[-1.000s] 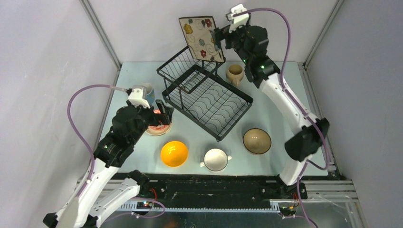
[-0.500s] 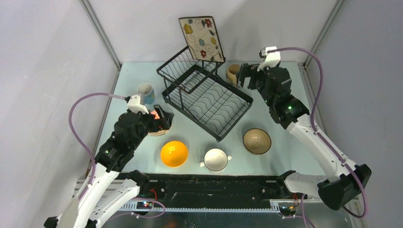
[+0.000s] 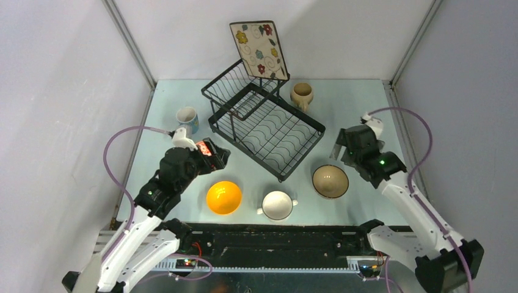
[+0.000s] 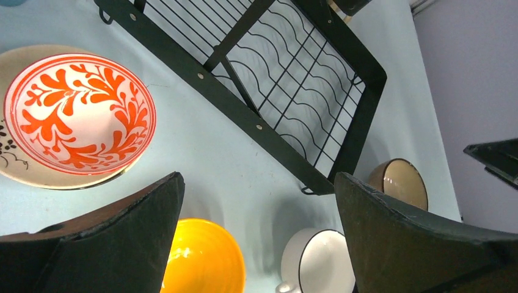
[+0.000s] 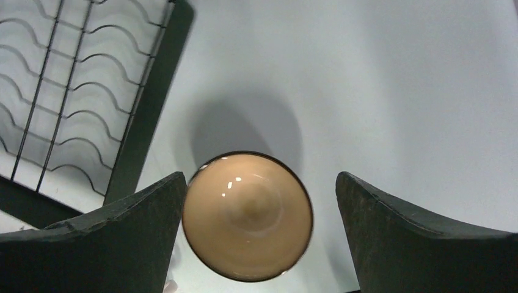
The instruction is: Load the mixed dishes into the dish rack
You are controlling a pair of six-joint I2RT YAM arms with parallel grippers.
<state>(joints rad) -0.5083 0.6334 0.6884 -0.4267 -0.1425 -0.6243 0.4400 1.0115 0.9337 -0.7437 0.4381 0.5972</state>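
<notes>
Pale blue table (image 3: 357,104) under dish rack (image 3: 269,131) — grey walls (image 3: 55,91)

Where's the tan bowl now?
The tan bowl sits front right in the top view, right of the white two-handled bowl, off the near corner of the rack, under the open right claw.

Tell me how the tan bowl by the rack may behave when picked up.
The tan bowl looks glazed, with bright glints, so probably rigid and slippery. It seems ceramic, likely fragile if dropped. Sitting upright, mouth up, it should slide rather than roll.
</notes>
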